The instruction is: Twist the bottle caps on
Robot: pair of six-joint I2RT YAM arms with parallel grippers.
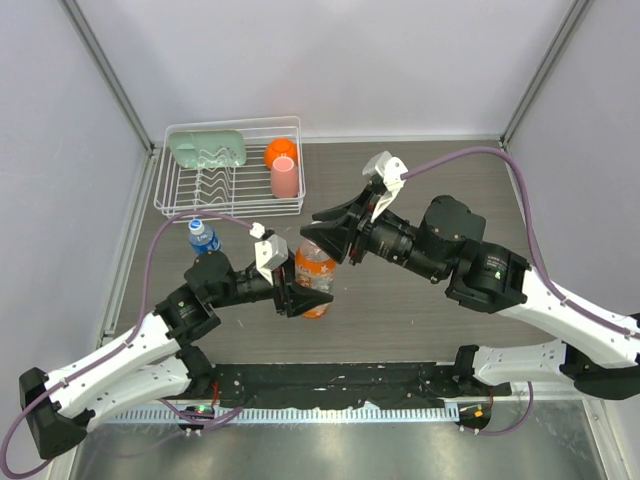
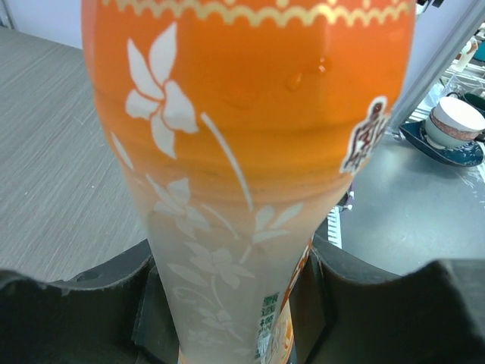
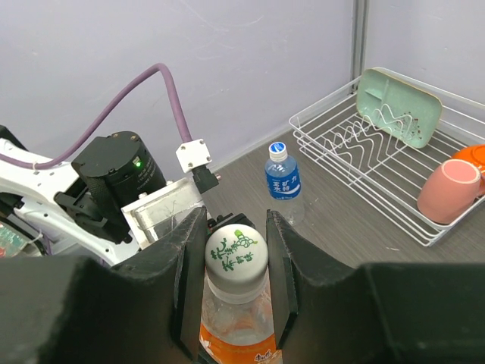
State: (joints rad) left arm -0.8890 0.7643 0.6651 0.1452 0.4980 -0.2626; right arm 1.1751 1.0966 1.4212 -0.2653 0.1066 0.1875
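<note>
Standing beyond orange bottle (image 1: 314, 267), blue bottle (image 1: 203, 238), wire rack (image 1: 228, 211)

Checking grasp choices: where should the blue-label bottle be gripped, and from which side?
Probably around its labelled middle, jaws level, from the near side. The blue-label bottle stands upright and free, round and straight there, with the dish rack just behind it.

The orange bottle (image 1: 315, 268) is boxed in: left gripper (image 1: 303, 296) clamps its body from the left, right gripper (image 1: 327, 243) pinches its white cap (image 3: 236, 254). Behind-left of it the blue-label bottle (image 1: 203, 237) and dish rack (image 1: 230, 210) block passage. The table (image 1: 400, 310) right of it is passable.
</note>
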